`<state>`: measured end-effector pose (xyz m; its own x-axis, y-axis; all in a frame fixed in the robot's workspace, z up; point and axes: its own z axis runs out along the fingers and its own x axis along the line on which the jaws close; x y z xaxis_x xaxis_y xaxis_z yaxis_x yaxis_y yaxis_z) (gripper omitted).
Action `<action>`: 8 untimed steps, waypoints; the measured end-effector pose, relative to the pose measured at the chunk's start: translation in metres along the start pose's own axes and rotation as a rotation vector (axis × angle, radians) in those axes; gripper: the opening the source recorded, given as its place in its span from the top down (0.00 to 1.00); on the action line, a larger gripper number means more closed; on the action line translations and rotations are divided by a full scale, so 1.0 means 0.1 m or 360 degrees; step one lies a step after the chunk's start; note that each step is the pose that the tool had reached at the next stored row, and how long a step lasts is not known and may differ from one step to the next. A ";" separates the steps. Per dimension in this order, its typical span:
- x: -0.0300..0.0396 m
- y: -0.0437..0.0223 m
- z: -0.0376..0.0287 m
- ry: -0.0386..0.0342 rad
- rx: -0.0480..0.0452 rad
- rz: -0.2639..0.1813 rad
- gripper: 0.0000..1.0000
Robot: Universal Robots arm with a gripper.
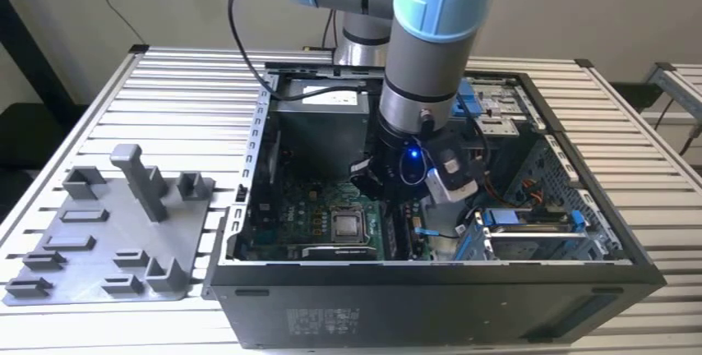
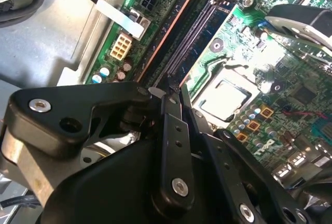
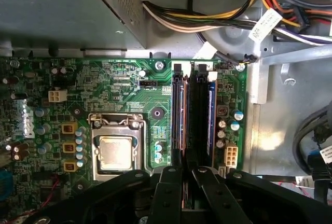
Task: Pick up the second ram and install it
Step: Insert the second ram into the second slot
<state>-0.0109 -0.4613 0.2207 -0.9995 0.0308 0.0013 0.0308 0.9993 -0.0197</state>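
The second ram [image 3: 179, 125] is a thin dark board with a coppery edge, standing on edge along a long black slot of the green motherboard [image 3: 124, 84]. One end of it runs in between the black fingers of my gripper [image 3: 187, 175], which are drawn close together on it. In the second wrist view the same ram [image 2: 169, 32] leads straight into the tips of the gripper [image 2: 175, 86]. In the exterior view the gripper [image 1: 415, 219] is low inside the open computer case [image 1: 439, 306], over the slots beside the processor socket [image 1: 348, 225].
A second black slot with a blue strip [image 3: 209, 115] lies next to the ram. Bundled power cables [image 3: 233, 22] and the metal supply box [image 3: 78, 11] crowd one end of the slots. The grey plastic holder [image 1: 99, 248] lies outside the case at the exterior view's left.
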 end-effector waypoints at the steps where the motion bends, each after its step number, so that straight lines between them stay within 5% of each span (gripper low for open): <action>1: 0.000 -0.001 0.000 0.0000 0.0000 0.0012 0.86; 8: -0.013 -0.001 0.000 0.0000 0.0000 0.0025 0.86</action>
<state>-0.0097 -0.4614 0.2207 -0.9989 0.0464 0.0013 0.0464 0.9987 -0.0198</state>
